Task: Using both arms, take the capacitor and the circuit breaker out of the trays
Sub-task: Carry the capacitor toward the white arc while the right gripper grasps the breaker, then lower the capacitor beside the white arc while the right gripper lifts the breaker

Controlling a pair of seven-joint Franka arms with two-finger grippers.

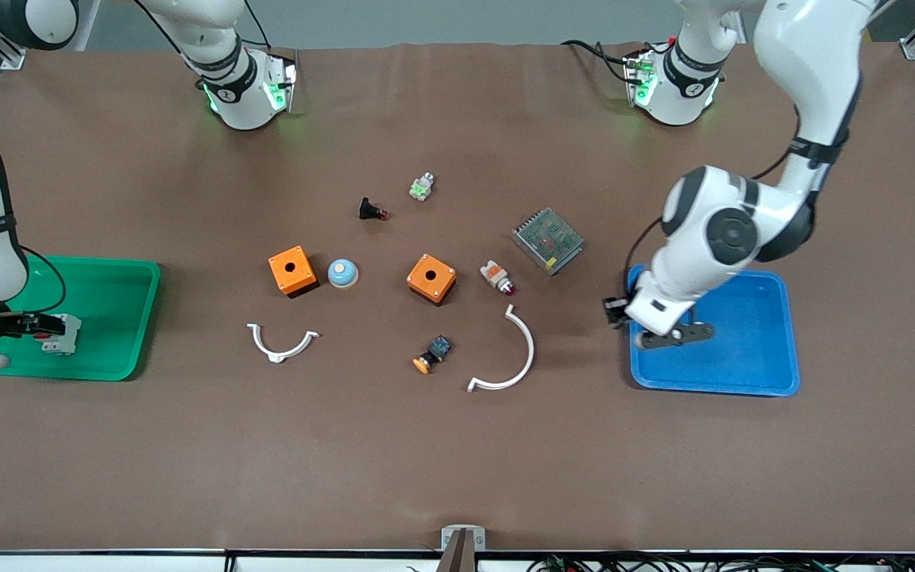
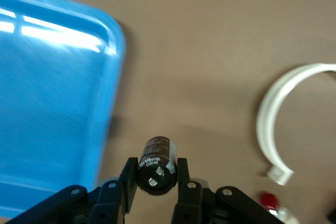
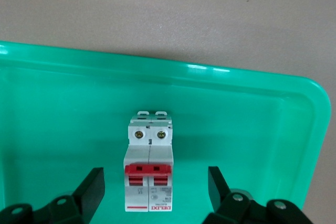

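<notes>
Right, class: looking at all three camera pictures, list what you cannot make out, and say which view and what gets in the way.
1. Front view: the capacitor is hidden by the left gripper and its wrist.
2. Left wrist view: the white curved piece is cut off by the picture's edge.
3. Right wrist view: print on the breaker is too small to read, bar a brand label.
4. Front view: the right gripper partly covers the breaker in the green tray.

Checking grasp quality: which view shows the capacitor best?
The left wrist view: the capacitor sits clamped in the left end effector, silver end visible. The front view hides it under the arm; the right wrist view lacks it.
</notes>
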